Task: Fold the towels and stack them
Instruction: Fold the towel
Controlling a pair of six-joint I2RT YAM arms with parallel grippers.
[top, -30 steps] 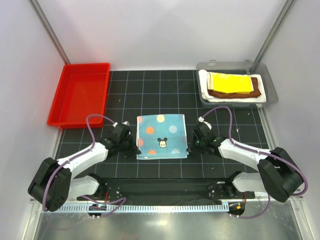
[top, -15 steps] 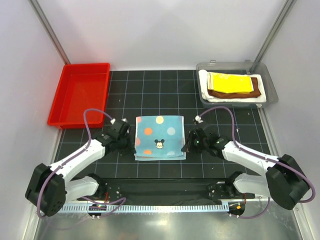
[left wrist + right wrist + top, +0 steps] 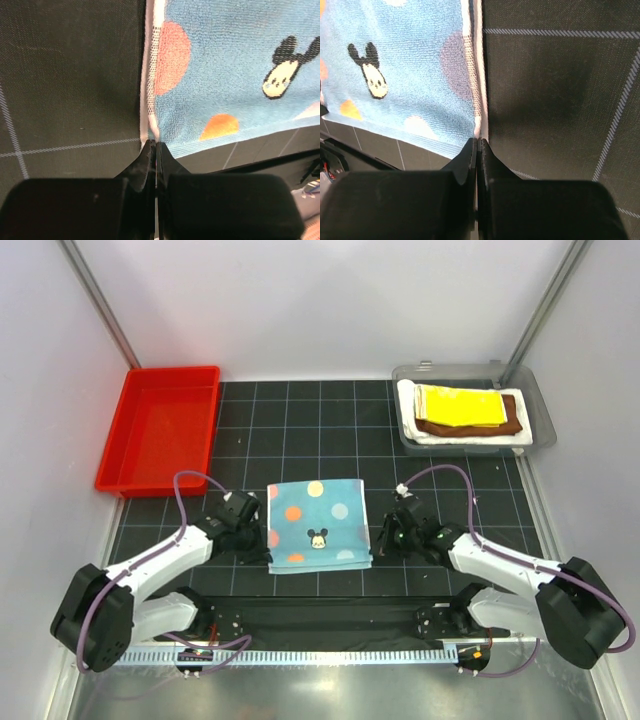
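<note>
The light blue towel [image 3: 316, 526] with orange spots and a cartoon mouse face lies folded flat on the black gridded mat. My left gripper [image 3: 263, 549] is shut on its near left corner. In the left wrist view the white hem [image 3: 148, 107] runs straight into the closed tips [image 3: 154, 144]. My right gripper [image 3: 376, 545] is shut on the near right corner, with the hem [image 3: 477, 107] meeting its tips [image 3: 477, 140]. A yellow towel [image 3: 458, 405] lies folded on a rust-brown towel [image 3: 470, 427], which lies on a white towel [image 3: 409, 405], stacked at the back right.
The stack sits in a clear plastic container [image 3: 470, 371] at the back right corner. A red tray [image 3: 170, 371] stands at the back left. Both arms reach in low from the near edge, on either side of the blue towel.
Both grippers have drawn back toward the near edge, still shut, and the blue towel has slid nearer with them and slightly left.
</note>
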